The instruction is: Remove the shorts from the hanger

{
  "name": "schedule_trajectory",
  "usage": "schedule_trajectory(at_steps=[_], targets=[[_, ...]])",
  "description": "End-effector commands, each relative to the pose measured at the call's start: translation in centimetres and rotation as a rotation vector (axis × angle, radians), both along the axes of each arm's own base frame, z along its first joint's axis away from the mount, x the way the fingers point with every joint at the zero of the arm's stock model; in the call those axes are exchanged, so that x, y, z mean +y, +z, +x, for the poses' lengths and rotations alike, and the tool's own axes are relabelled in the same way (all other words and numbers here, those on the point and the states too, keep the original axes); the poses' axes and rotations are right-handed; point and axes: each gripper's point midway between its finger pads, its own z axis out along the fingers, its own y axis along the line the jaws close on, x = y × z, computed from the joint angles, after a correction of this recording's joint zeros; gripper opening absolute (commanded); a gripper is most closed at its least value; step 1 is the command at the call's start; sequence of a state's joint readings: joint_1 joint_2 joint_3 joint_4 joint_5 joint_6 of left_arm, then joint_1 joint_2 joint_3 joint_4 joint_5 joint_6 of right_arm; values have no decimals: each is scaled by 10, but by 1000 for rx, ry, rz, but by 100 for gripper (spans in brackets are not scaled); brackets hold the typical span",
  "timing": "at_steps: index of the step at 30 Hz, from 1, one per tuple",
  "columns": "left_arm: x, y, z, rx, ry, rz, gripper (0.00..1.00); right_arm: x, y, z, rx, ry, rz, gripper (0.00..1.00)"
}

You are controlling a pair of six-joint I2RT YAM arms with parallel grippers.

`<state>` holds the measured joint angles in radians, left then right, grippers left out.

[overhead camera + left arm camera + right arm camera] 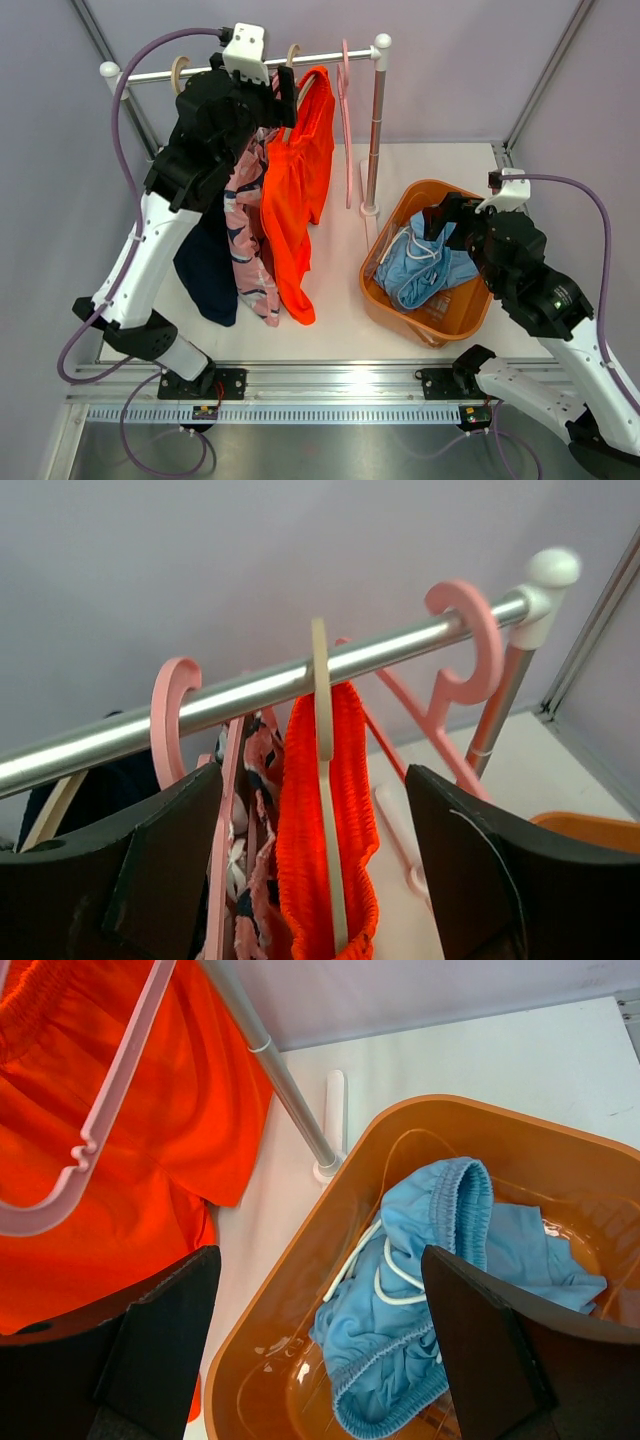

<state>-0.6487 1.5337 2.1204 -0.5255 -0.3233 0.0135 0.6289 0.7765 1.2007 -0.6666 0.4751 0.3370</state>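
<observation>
Grey walls enclose a white table (340,300) that carries a clothes rail (330,56) at the far side and an orange basin (455,318) on the right.

1. Shorts on the rail: I see three pairs side by side, dark navy shorts (208,275) on the left, pink patterned shorts (250,250) in the middle, orange shorts (295,190) on the right. The orange pair hangs from a cream hanger (322,740).
2. Shorts off the rail: the light blue shorts (420,270) lie crumpled in the basin.
3. An empty pink hanger (345,110) hangs near the rail's right end.
4. Left gripper (315,780): raised to the rail, fingers spread wide. The cream hanger and the orange waistband stand between them, with a gap visible on both sides.
5. Right gripper (320,1260): over the basin, fingers released and grasping nothing.
</observation>
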Motion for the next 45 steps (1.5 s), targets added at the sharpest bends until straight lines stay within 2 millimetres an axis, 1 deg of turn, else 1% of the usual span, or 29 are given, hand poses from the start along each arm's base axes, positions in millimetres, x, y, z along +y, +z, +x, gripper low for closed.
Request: schedule_trajectory(at_steps=[1,2,3,6,7,9,10,13,14,18,21,22,24,26,30,32,33,34,36,37,38,41,42,44,45], targets=[[-15,-26,3,107,-98,17,78,5,20,3,-54,18,32,90],[-18,-29,3,116,-118,26,78,4,20,4,-54,17,32,90],[-23,-37,9,132,-122,38,78,4,20,3,-51,15,31,90],[-28,-47,17,156,-126,48,78,2,20,3,-54,8,29,90],[-31,-54,23,171,-129,53,78,1,20,2,-53,3,28,90],[-31,-60,31,182,-113,53,78,0,18,3,-50,-1,21,90],[-33,-68,37,194,-105,61,77,-1,18,2,-52,-1,22,90],[-31,-75,48,198,-76,72,77,-2,16,1,-50,-4,15,90],[-28,-77,56,191,-46,78,77,-3,16,1,-51,-6,10,90],[-28,-85,70,184,-18,101,77,-5,15,2,-52,-15,0,90],[-27,-87,78,183,-15,98,75,-5,14,3,-53,-18,-2,90],[-27,-88,79,183,-13,98,73,-4,14,4,-51,-17,-3,90],[-28,-88,81,178,-15,94,71,-3,12,5,-50,-14,-2,90],[-29,-85,82,166,-16,87,66,-2,10,6,-44,-14,-4,90],[-29,-82,82,150,-18,77,60,-1,8,8,-37,-15,-13,90],[-29,-78,81,139,-21,70,59,0,7,9,-35,-13,-17,90],[-29,-79,80,139,-23,70,59,0,8,9,-36,-13,-15,90],[-29,-75,80,123,-26,61,58,0,7,9,-35,-13,-17,90],[-30,-73,81,118,-26,56,56,1,6,10,-33,-12,-20,90],[-31,-77,82,128,-26,64,54,1,5,11,-33,-12,-21,90],[-31,-77,83,129,-24,65,50,2,4,11,-30,-13,-21,90],[-31,-80,86,132,-22,99,43,4,3,13,-25,-8,-22,90],[-31,-80,86,132,-22,99,36,5,1,14,-20,-8,-26,90],[-31,-82,86,135,-25,104,29,5,1,14,-20,-6,-27,90],[-31,-82,86,135,-28,104,21,6,0,15,-17,-5,-27,90]])
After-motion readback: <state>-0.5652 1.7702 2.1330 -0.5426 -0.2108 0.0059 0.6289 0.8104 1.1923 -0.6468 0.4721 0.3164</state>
